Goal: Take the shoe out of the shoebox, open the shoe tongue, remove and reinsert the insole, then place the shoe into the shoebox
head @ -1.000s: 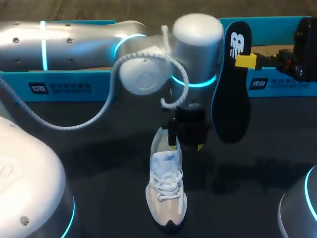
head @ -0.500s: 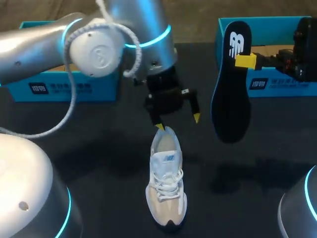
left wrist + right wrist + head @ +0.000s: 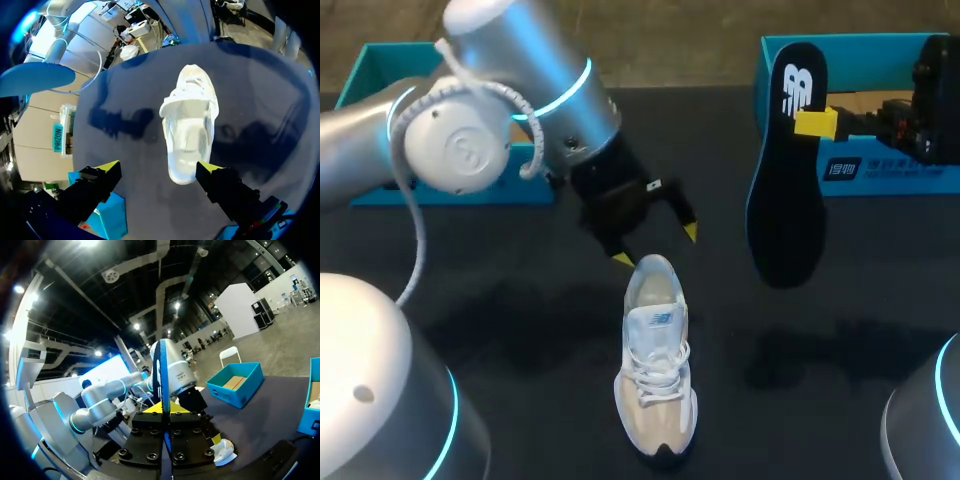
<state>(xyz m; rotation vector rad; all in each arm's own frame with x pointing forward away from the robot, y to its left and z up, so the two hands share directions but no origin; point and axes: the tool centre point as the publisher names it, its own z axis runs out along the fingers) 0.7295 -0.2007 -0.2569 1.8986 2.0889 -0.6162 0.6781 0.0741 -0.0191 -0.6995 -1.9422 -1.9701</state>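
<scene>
A white and beige shoe (image 3: 657, 370) lies on the black table, heel toward the back, its laces tied. My left gripper (image 3: 656, 246) hovers open just behind and above the heel, holding nothing. From the left wrist the shoe (image 3: 190, 127) lies ahead of the left gripper (image 3: 158, 168), apart from both yellow fingertips (image 3: 111, 165). My right gripper (image 3: 815, 123) is shut on a black insole (image 3: 787, 180) that hangs upright at the right, above the table. In the right wrist view the insole (image 3: 162, 380) stands edge-on between the closed fingers of the right gripper (image 3: 165, 408).
One open blue shoebox (image 3: 450, 175) stands at the back left behind my left arm, another (image 3: 880, 165) at the back right behind the insole. The left box (image 3: 235, 385) also shows from the right wrist.
My left gripper opened wide and drew back from the shoe's heel, up and to the left. The shoe stayed put. My right arm and the insole did not move.
</scene>
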